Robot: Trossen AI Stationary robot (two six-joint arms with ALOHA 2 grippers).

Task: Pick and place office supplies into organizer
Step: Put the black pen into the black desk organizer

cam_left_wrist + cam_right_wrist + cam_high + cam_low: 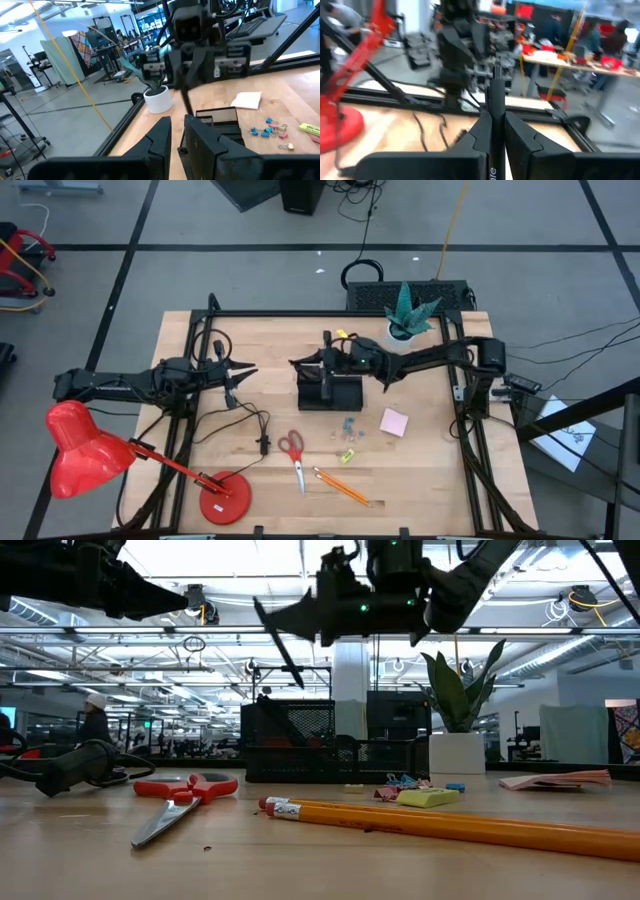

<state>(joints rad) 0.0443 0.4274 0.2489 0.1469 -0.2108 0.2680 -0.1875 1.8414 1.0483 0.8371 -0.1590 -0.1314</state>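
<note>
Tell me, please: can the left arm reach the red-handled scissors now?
Probably yes. The left gripper hangs empty, and the scissors lie uncovered on the table; only a thin black cable lies nearby.

Overall light: bright, even, from ceiling fixtures
Ceiling lights [300,560]: blown out to white glare in the low view
Worktop [420,470]: evenly lit from above, shadows short and soft
Pencils [450,825]: reasonably sharp, in focus close to the low camera
Right wrist view: heavy motion blur, red lamp [350,75] and room smeared
Left wrist view: room sharp, near fingers [160,145] soft
</note>
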